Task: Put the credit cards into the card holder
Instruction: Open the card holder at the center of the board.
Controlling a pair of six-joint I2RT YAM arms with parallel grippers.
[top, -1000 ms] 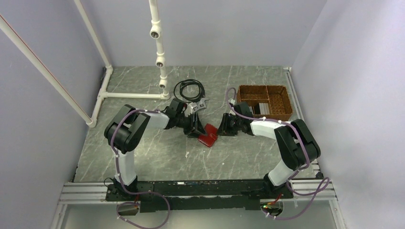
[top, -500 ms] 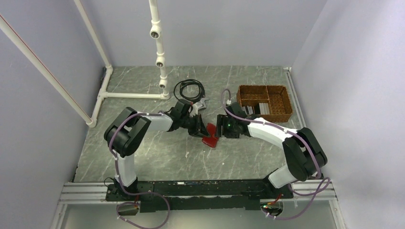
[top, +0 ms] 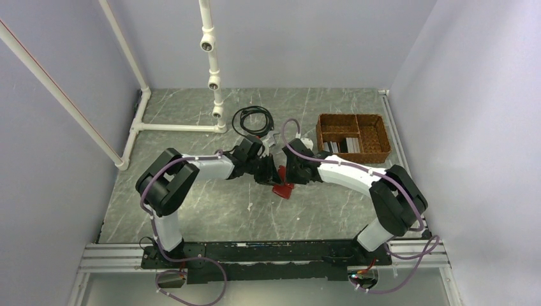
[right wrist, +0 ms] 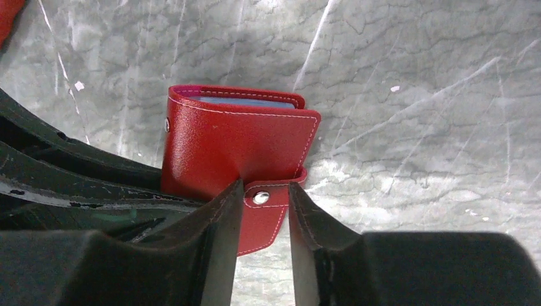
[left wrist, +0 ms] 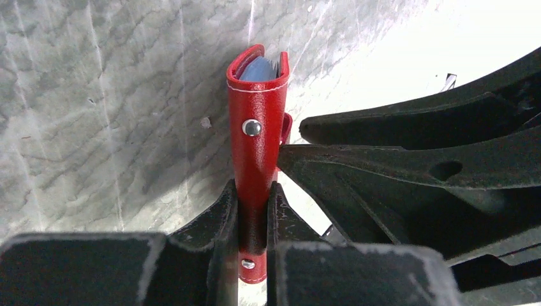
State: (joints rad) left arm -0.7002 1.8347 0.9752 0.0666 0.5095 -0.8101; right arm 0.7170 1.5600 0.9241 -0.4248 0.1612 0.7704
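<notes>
The card holder [top: 281, 187], a dark-red folded wallet, stands on edge on the table at mid-centre between both arms. My left gripper [left wrist: 253, 188] is shut on its folded side, pinching it upright [left wrist: 255, 140]. A pale blue credit card [left wrist: 258, 69] shows inside the top of the fold, and its edge [right wrist: 245, 101] also shows in the right wrist view. My right gripper [right wrist: 266, 188] stands partly open, its fingers on either side of the red snap tab [right wrist: 268, 213], with a thin gap at the right finger. The two grippers almost touch.
A brown wicker divided basket [top: 376, 137] sits at the back right, with light and dark flat items [top: 341, 145] in its near compartment. A coiled black cable [top: 252, 119] and a white pipe frame [top: 214, 83] stand behind the grippers.
My left gripper closed on the card holder and stood it on edge. My right arm moved left to the holder; its jaws widened, then narrowed around the snap tab.
</notes>
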